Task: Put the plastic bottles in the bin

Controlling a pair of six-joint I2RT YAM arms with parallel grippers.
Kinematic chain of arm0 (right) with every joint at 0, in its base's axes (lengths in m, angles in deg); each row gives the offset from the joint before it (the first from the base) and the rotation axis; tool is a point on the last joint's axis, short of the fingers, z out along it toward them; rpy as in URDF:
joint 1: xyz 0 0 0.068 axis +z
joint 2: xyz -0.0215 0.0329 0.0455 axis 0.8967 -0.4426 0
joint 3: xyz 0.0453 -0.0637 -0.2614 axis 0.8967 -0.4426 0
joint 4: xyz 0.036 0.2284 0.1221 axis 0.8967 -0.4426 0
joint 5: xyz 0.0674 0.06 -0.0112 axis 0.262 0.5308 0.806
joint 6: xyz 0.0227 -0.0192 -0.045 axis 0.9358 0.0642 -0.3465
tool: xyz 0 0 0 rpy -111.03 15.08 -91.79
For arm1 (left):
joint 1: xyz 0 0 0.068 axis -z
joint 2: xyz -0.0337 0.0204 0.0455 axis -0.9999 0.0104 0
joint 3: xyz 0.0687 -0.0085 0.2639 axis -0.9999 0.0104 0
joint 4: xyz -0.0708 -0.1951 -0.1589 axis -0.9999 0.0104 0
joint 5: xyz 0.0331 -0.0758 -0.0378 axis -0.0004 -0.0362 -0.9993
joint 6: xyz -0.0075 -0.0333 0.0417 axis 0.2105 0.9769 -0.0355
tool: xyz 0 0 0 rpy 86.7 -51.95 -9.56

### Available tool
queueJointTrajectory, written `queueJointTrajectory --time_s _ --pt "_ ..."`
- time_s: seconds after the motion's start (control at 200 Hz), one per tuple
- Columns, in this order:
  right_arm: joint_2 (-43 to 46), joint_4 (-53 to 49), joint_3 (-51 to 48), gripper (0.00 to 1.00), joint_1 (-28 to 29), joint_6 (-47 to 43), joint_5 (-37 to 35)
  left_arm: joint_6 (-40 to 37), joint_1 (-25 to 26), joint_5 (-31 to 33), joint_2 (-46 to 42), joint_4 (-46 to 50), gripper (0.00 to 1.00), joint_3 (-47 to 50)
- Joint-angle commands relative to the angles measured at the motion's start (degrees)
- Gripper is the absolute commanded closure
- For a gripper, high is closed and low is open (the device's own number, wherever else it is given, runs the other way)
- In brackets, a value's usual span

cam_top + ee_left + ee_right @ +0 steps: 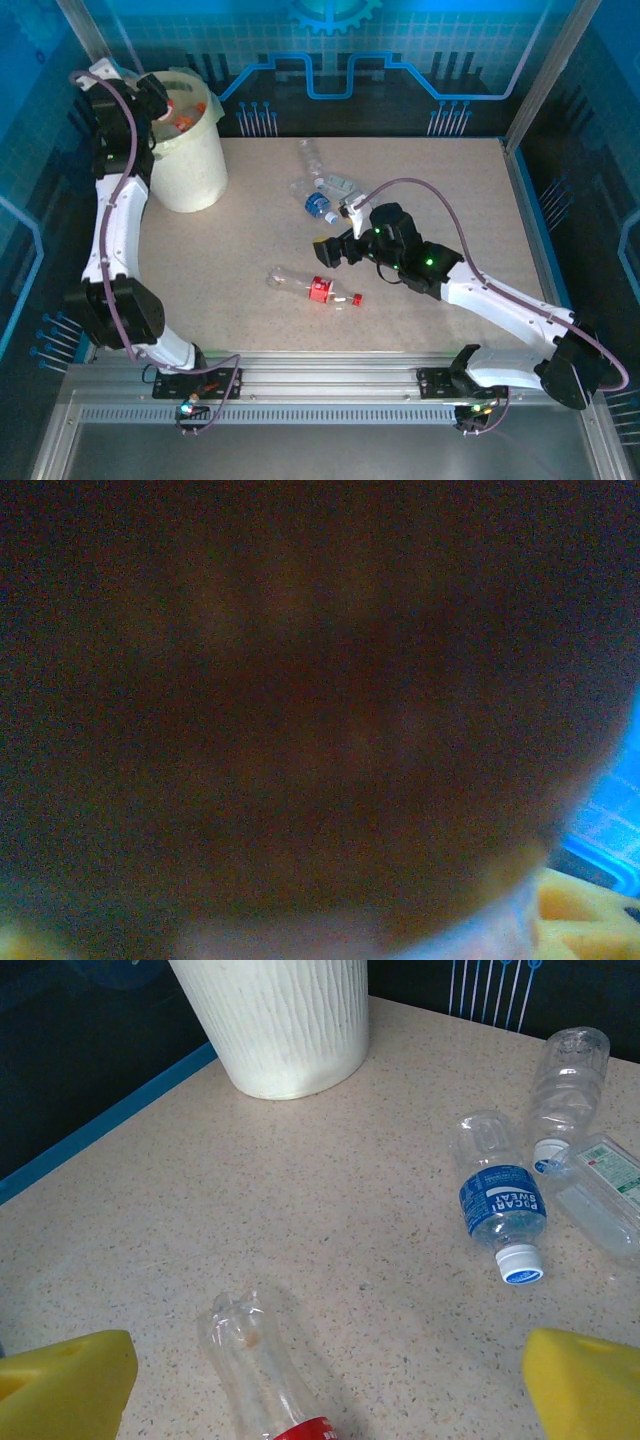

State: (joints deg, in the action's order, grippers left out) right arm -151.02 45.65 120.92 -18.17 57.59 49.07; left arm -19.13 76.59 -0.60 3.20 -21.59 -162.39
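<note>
Here, right gripper gapes wide; red-labelled bottle lies below between its fingers.

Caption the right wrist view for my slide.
Open right gripper facing red-label bottle; Pocari Sweat bottle right, bin beyond.

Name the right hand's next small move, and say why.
Probably lower the right hand onto the red-labelled bottle and close: its yellow fingers stand wide open either side of that bottle, which lies on the table, outside the bin.
</note>
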Motion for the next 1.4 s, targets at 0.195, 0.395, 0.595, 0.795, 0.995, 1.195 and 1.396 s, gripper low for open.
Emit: queueJointTrajectory --time_s 0.195,0.395,0.595,0.795,0.995,1.195,1.396 --pt "0.9 -3.5 1.0 0.00 1.7 -2.2 -8.4 -2.6 -3.7 8.2 10.7 2.1 0.48 -9.6" --pt "1.1 -5.5 1.1 0.00 1.8 -2.1 -10.3 -4.7 -5.2 14.8 17.6 10.4 0.46 -18.3" --pt "0.9 -4.3 0.2 0.00 1.8 -1.1 -10.9 -4.4 -5.9 15.3 21.4 17.1 0.39 -23.6" --pt "0.6 -4.3 0.5 0.00 1.8 -1.6 -10.3 -2.8 -5.8 12.9 22.0 20.7 0.26 -27.3" --pt "0.5 -3.8 0.4 0.00 1.8 -1.4 -10.9 -0.9 -5.8 10.8 21.3 21.8 0.12 -28.2" --pt "0.0 -3.6 -0.3 0.00 1.8 -2.2 -10.5 1.8 -5.4 6.3 19.4 22.6 0.05 -28.3" --pt "-1.6 -7.4 -0.4 0.00 2.1 -6.3 -2.2 3.3 -3.4 0.9 14.8 20.9 0.02 -24.2"
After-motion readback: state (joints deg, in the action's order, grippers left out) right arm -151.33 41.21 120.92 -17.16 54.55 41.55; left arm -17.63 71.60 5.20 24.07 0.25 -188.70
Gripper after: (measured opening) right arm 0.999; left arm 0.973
